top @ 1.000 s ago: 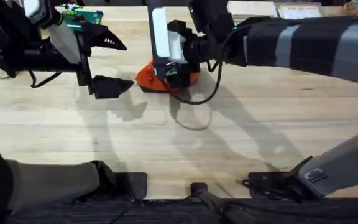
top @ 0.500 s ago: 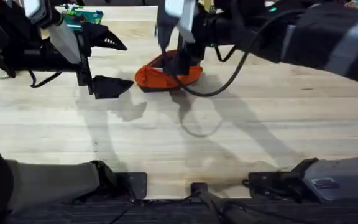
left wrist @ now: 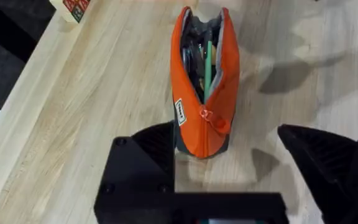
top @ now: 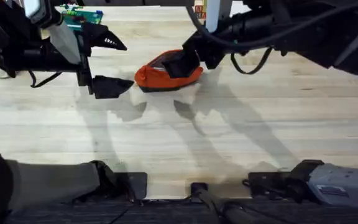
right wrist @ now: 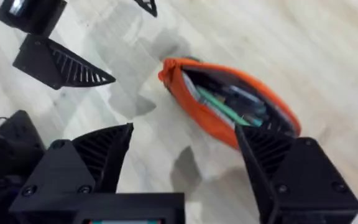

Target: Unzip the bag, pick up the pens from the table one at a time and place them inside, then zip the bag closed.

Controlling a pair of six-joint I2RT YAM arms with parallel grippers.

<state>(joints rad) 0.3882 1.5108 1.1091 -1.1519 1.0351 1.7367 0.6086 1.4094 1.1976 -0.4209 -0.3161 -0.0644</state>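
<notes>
1. Bench [top: 185, 134] is carrying the bag mid-far, well apart from both arm bases.
2. Bag [left wrist: 204, 81] is lying unzipped, mouth gaping, likely so pens drop in.
3. Right pincer [top: 182, 62] is hovering over the bag, jaws wide apart, gripping nothing.
4. Left pincer [top: 107, 62] is waiting just beside the bag's end, wide open, empty.
5. Green pen [left wrist: 207, 65] is sitting inside.
6. Small side label [left wrist: 180, 112] is unreadable.

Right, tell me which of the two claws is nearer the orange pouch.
The right claw: it hangs open directly over the unzipped orange pouch. The left claw is also open but sits off to the pouch's side, above the table.
</notes>
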